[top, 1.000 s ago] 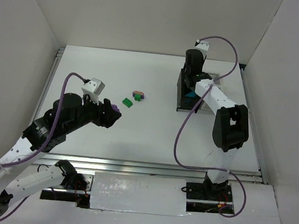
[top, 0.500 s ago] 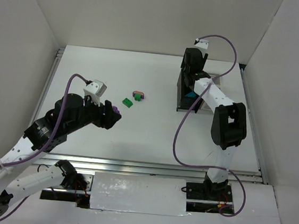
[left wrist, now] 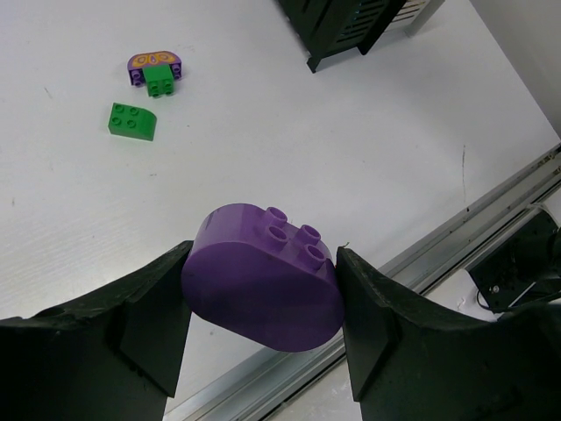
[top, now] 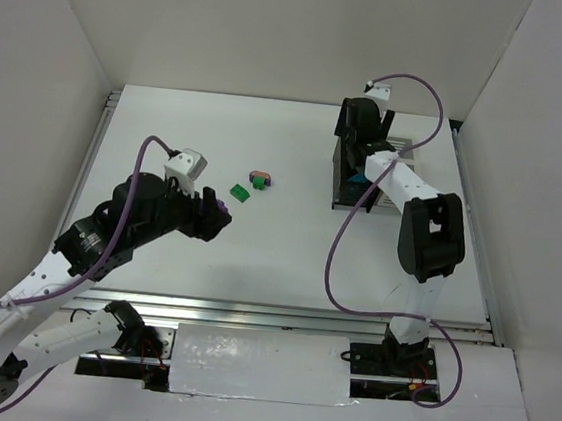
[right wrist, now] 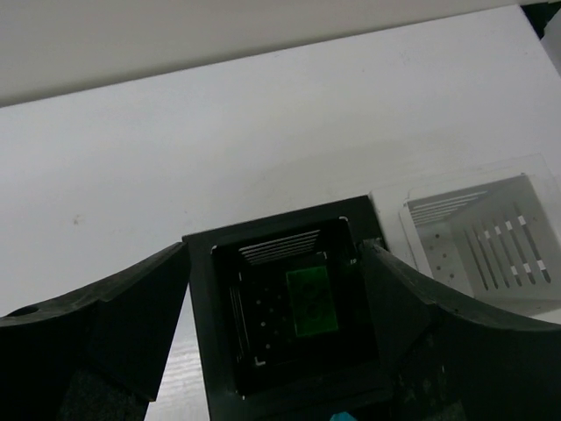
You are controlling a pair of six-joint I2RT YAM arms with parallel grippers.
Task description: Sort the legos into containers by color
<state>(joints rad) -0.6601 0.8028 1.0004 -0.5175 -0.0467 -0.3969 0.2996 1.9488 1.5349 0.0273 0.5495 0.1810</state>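
Note:
My left gripper [left wrist: 263, 294] is shut on a purple rounded lego [left wrist: 263, 276], held above the table at centre left [top: 219, 207]. A green lego [top: 240, 193] [left wrist: 132, 121] lies loose on the table. Just beyond it sits a small purple, orange and green stack [top: 260, 179] [left wrist: 155, 70]. My right gripper [right wrist: 276, 294] [top: 355, 138] hangs open over a black container [right wrist: 200, 333]. A green lego [right wrist: 312, 301] lies on that container's floor. A white container [right wrist: 478, 241] stands to its right. A teal lego [top: 358, 179] shows in the nearer black container.
The block of containers [top: 339, 188] stands at the back right, partly covered by the right arm. White walls close in the table on three sides. A metal rail [left wrist: 456, 228] runs along the near edge.
The right gripper has opened over the containers. The left arm has moved slightly right, still holding the purple lego.

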